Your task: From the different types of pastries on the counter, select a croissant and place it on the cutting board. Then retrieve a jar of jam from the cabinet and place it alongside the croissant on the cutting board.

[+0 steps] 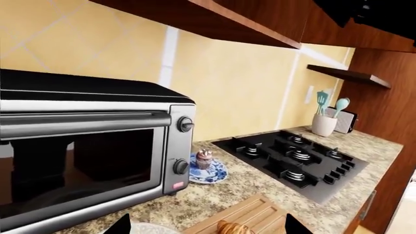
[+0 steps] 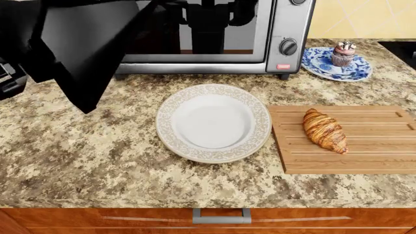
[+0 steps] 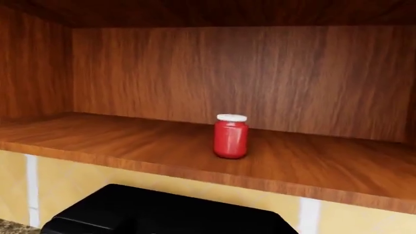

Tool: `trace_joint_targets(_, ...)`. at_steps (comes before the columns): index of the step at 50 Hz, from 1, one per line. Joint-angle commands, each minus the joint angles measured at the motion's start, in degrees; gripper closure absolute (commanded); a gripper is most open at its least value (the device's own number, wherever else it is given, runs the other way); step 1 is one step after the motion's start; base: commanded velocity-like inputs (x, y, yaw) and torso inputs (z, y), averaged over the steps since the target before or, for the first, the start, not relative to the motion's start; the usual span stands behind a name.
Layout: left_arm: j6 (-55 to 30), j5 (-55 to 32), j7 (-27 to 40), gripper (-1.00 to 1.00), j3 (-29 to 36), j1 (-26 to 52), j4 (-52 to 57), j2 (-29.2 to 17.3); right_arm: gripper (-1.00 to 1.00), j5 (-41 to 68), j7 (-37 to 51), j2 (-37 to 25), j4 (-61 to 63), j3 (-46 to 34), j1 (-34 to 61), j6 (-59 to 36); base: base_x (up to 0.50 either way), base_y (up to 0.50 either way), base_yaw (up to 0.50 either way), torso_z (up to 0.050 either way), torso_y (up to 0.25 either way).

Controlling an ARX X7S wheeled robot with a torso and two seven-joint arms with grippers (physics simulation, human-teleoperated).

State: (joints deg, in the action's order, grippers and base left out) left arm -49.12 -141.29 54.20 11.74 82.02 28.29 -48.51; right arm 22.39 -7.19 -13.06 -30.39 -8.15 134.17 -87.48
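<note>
The croissant (image 2: 324, 130) is seen lying on the cutting board (image 2: 377, 161) from the head and the left wrist; the jar of jam (image 3: 231, 136) is shown upright on the cabinet shelf (image 3: 130, 141) solely by the right wrist. The left pincer is open; the right pincer's state cannot be told.

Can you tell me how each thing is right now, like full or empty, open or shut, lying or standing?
croissant: lying on the cutting board.
jar of jam: standing upright on the cabinet shelf, lid on, untouched.
cupcake: upright on the blue plate.
white plate: empty.
toaster oven: door shut.
stove: no flames, nothing on it.
</note>
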Motion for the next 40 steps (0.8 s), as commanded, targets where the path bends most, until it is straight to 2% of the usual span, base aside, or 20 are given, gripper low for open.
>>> trace_joint_targets(1,1.49,-2.27,1.73,-1.0,1.64,4.11,-0.47,0.74,-1.0,-35.58,-17.77,8.35,-6.13,6.65,0.83,3.03,0.0,0.0,0.0,0.0,0.0)
trace_joint_targets(10,0.56,-0.16,-0.11,-1.0,1.48,4.0,-1.45,1.76,-1.0,-33.29,-11.31,9.79,-10.07,6.89,0.83,6.81,0.0,0.0,0.0,0.0,0.0)
trace_joint_targets(27,6.19,-2.06,0.48,-1.0,0.61,8.74,-5.48,4.5,-1.0,-33.29,-11.31,9.79,-10.07,6.89,0.83,6.81,0.0,0.0,0.0,0.0,0.0)
trace_joint_targets(34,5.68,-2.31,0.74,-1.0,1.62,11.88,-5.16,5.46,-1.0,-33.29,-11.31,9.79,-10.07,6.89,0.83,6.81,0.0,0.0,0.0,0.0,0.0)
trace_joint_targets(40,4.97,-2.89,1.16,-1.0,2.93,14.07,-5.49,5.9,-1.0,-33.29,-11.31,9.79,-10.07,6.89,0.83,6.81,0.0,0.0,0.0,0.049,0.0)
